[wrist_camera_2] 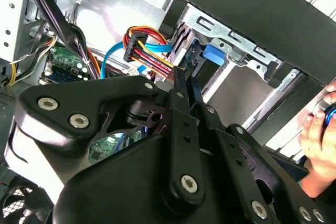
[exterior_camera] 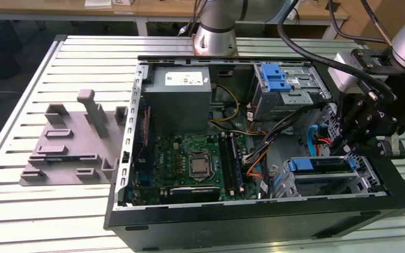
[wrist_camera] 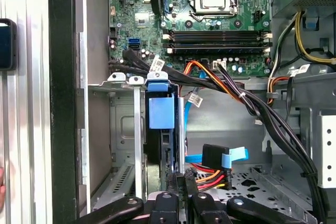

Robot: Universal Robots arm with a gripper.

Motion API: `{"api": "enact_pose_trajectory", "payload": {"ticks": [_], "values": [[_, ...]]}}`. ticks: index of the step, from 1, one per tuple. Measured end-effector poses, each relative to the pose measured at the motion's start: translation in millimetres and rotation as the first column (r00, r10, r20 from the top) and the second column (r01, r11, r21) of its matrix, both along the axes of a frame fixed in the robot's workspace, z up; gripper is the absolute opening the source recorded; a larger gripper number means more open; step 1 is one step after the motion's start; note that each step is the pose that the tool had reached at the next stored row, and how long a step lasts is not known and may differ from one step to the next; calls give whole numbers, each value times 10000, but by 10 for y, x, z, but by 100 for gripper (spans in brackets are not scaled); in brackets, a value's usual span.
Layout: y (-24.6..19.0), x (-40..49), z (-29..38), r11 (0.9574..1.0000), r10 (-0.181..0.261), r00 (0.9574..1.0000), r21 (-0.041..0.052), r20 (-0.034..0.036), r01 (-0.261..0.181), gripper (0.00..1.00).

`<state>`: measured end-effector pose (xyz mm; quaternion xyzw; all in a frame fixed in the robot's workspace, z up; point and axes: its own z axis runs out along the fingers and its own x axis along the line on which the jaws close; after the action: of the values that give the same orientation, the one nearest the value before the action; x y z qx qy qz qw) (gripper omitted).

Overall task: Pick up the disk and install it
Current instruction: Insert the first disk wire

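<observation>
The disk (exterior_camera: pixel 320 165) sits edge-on in the metal drive cage (exterior_camera: pixel 371 182) at the case's near corner on the exterior view's right, with its blue carrier showing on top. In the first wrist view the blue carrier tab of the disk (wrist_camera: pixel 160 109) stands between the cage rails. The same disk (wrist_camera_2: pixel 212 53) shows its blue tab in the second wrist view. My gripper (exterior_camera: pixel 349 152) hangs just above the cage. Its fingertips (wrist_camera: pixel 185 181) are close together right beside the disk's edge, and I cannot tell whether they touch it. In the second wrist view the gripper (wrist_camera_2: pixel 185 76) looks shut with nothing between the fingers.
The open case holds a green motherboard (exterior_camera: pixel 188 163), a grey power supply (exterior_camera: pixel 181 92) and an upper bay with a blue latch (exterior_camera: pixel 281 79). Loose power and data cables (wrist_camera: pixel 215 162) lie beside the cage. A grey fixture (exterior_camera: pixel 76 142) rests on the table. A person's hand (wrist_camera_2: pixel 319 129) is near the case wall.
</observation>
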<state>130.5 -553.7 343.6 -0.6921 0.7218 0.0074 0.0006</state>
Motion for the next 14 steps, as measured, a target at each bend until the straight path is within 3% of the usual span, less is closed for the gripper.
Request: {"api": "enact_pose_trajectory", "payload": {"ticks": [5, 14], "values": [[-5, 0, -1, 9999, -127, 9999, -1, -87, 127, 16], [-68, 1, -28, 9996, -273, 9996, 0, -102, 273, 16]]}}
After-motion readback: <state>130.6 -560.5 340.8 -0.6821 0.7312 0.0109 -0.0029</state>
